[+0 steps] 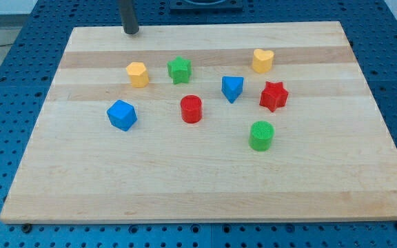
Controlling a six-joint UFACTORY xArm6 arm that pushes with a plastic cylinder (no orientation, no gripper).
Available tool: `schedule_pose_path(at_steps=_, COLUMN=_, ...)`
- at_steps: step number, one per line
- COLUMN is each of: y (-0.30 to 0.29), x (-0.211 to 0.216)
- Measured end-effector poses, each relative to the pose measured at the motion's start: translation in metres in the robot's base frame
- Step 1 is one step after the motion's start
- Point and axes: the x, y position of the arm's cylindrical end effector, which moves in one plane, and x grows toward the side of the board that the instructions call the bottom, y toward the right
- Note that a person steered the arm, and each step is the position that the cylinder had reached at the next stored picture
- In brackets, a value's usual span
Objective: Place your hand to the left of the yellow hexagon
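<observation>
The yellow hexagon [137, 74] lies on the wooden board [205, 186] in the upper left part of the view. My tip [130, 31] is at the board's top edge, above the yellow hexagon and slightly to its left, well apart from it. A green star [179, 69] lies just right of the hexagon. A blue cube [121, 115] lies below the hexagon, a little to the left.
A red cylinder [191, 109], a blue block [231, 88], a red star [273, 96], a yellow heart [262, 60] and a green cylinder [260, 135] lie to the right. A blue perforated table [9, 76] surrounds the board.
</observation>
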Motion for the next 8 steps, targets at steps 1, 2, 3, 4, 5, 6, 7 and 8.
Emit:
schedule_pose_path(at_steps=1, y=0.0, x=0.0)
schedule_pose_path(at_steps=2, y=0.001, x=0.0)
schedule_pose_path(at_steps=3, y=0.001, x=0.002)
schedule_pose_path(at_steps=4, y=0.001, x=0.023)
schedule_pose_path(at_steps=5, y=0.0, x=0.048)
schedule_pose_path(at_steps=6, y=-0.008, x=0.067)
schedule_pose_path(at_steps=7, y=-0.021, x=0.081)
schedule_pose_path(at_steps=8, y=-0.024, x=0.102)
